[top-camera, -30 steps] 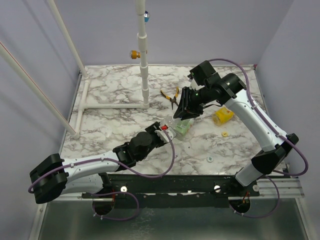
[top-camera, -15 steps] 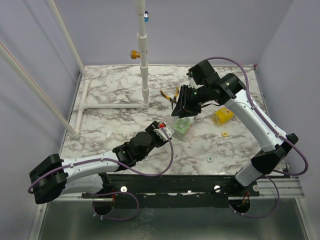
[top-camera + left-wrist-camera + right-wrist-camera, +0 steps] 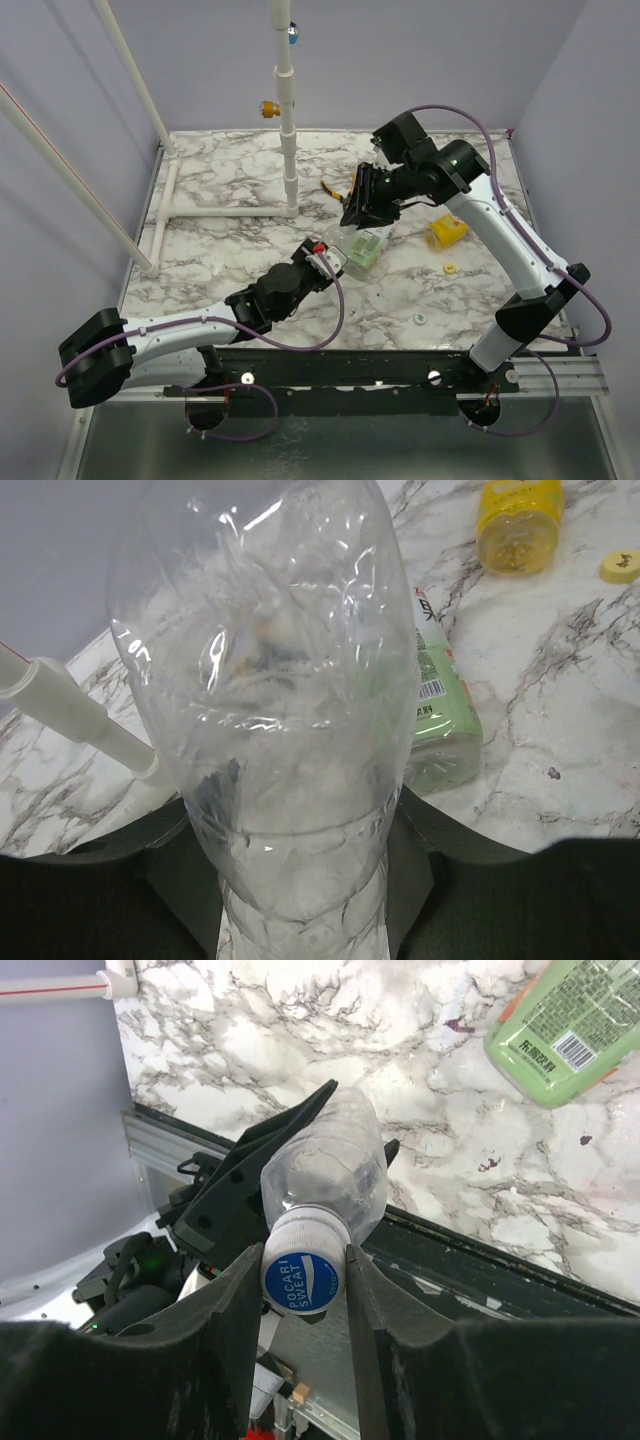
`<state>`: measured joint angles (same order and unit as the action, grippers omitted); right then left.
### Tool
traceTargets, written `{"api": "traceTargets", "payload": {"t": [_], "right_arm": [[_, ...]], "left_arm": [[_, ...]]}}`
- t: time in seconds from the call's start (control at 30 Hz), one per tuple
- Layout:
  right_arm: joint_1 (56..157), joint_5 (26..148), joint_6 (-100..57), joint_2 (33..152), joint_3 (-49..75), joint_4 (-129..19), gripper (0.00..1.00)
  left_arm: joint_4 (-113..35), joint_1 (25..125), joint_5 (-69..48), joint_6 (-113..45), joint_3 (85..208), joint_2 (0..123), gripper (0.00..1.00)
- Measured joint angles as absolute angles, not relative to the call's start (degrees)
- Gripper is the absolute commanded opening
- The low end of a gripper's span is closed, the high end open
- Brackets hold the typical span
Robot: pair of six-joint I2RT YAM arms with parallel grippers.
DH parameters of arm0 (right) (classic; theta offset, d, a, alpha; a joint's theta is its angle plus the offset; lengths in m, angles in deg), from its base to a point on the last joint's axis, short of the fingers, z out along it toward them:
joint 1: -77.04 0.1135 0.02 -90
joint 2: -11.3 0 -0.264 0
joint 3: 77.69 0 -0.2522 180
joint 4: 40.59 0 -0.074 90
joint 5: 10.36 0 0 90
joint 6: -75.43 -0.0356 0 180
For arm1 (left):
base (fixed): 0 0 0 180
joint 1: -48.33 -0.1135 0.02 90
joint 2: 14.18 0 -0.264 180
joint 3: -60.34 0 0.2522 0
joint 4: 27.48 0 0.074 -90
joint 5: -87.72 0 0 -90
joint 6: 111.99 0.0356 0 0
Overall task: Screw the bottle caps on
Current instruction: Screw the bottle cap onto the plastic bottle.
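We see yellow-handled pliers (image 3: pixel 337 189) lying on the marble table (image 3: pixel 220 250), just left of the right pincer (image 3: pixel 362 215) and partly hidden by it. Further left stands a white pipe frame (image 3: pixel 288 140), with an orange fitting (image 3: pixel 268 108) on its upright and a blue bit (image 3: pixel 292 31) higher up. Behind it all, purple walls (image 3: pixel 90 60)

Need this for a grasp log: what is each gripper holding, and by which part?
Left gripper clamps the clear bottle around its lower body; right gripper is letting go of that bottle's blue cap.
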<state>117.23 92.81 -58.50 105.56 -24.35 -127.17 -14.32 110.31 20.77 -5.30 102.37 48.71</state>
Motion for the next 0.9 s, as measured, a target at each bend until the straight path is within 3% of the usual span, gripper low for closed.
{"api": "traceTargets", "payload": {"t": [0.53, 0.9], "right_arm": [[118.0, 87.0, -57.9, 109.1, -28.7, -127.7, 0.47], [118.0, 84.1, -57.0, 109.1, -33.2, -128.3, 0.63]], "left_arm": [[-6.7, 109.5, 17.8, -7.9, 102.5, 51.3, 0.00], [-4.5, 108.3, 16.1, -9.8, 102.5, 51.4, 0.00]]}}
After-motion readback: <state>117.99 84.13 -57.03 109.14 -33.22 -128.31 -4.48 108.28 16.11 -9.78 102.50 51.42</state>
